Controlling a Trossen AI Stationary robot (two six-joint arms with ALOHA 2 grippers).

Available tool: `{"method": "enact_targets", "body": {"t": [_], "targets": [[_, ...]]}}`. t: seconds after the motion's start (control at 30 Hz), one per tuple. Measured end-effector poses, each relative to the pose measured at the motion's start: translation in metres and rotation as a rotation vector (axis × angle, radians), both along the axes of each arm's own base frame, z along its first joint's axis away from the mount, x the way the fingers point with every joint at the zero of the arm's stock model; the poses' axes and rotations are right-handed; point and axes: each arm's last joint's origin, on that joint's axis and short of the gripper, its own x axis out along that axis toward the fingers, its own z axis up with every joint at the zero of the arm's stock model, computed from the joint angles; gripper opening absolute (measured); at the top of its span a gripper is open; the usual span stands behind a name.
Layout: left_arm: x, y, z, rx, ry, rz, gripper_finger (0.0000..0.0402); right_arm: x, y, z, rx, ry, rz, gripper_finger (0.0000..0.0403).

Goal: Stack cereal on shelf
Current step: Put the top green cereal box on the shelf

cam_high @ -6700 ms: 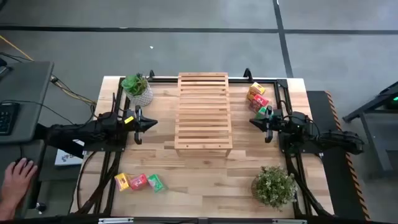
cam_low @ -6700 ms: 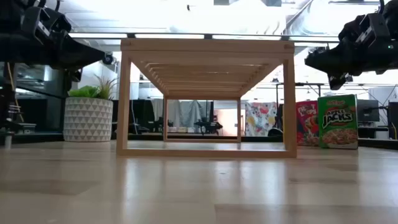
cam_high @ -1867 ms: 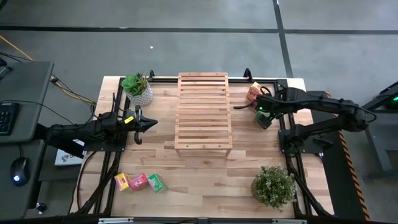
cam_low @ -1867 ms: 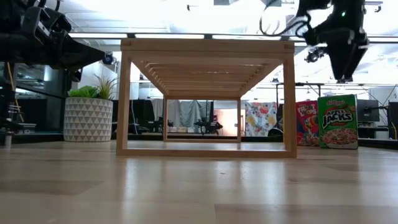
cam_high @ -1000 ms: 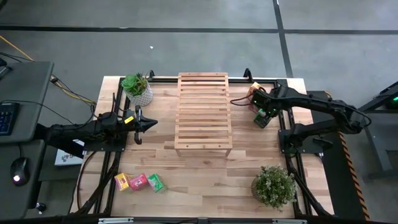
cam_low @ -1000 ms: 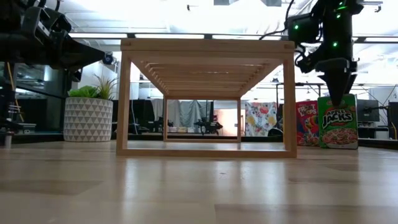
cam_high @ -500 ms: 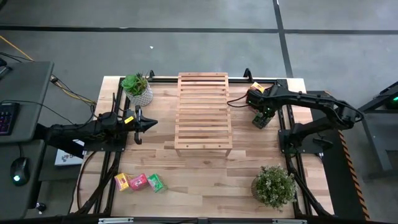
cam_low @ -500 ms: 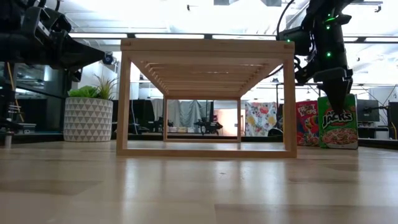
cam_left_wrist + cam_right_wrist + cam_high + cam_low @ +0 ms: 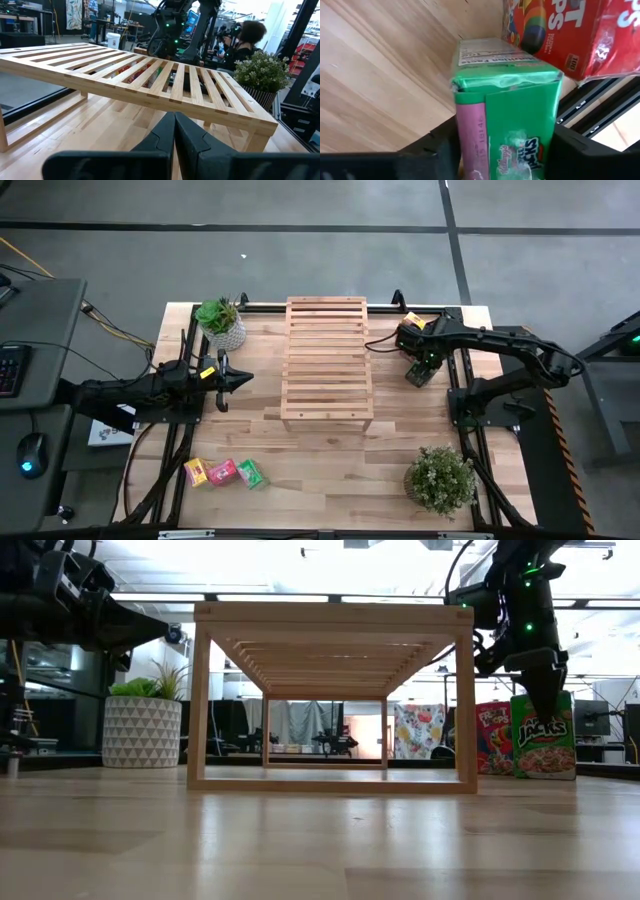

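The light slatted wooden shelf (image 9: 328, 360) stands centre; 3 small cardboard cereal boxes (image 9: 225, 472) lie near-left, others (image 9: 543, 735) upright far-right.

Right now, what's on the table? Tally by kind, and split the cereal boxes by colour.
Green cereal boxes: 2
Pink-red cereal boxes: 2
Yellow cereal boxes: 2
Potted plants: 2
Wooden slatted rack: 1
Total: 9

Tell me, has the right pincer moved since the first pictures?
Yes. The right pincer went from beside the rack's right edge toward the far table corner and now straddles the green box.
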Motion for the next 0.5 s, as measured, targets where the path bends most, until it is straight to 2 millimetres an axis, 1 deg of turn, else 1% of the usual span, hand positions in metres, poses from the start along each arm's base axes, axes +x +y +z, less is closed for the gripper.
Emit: {"method": "enact_targets", "body": {"t": [0.17, 0.27, 0.37, 0.5], "targets": [[0.000, 0.000, 0.000, 0.000, 0.000, 0.000, 0.0003, -0.001, 0.002, 0.000, 0.048, -0.007, 0.029, 0.0167], [0.000, 0.000, 0.000, 0.000, 0.000, 0.000, 0.0003, -0.001, 0.004, 0.003, 0.117, -0.018, 0.051, 0.0154], [0.000, 0.000, 0.000, 0.000, 0.000, 0.000, 0.0003, 0.000, 0.006, 0.016, 0.206, -0.040, 0.089, 0.0149], [0.000, 0.000, 0.000, 0.000, 0.000, 0.000, 0.0003, 0.002, 0.009, 0.047, 0.325, -0.101, 0.143, 0.0148]]}}
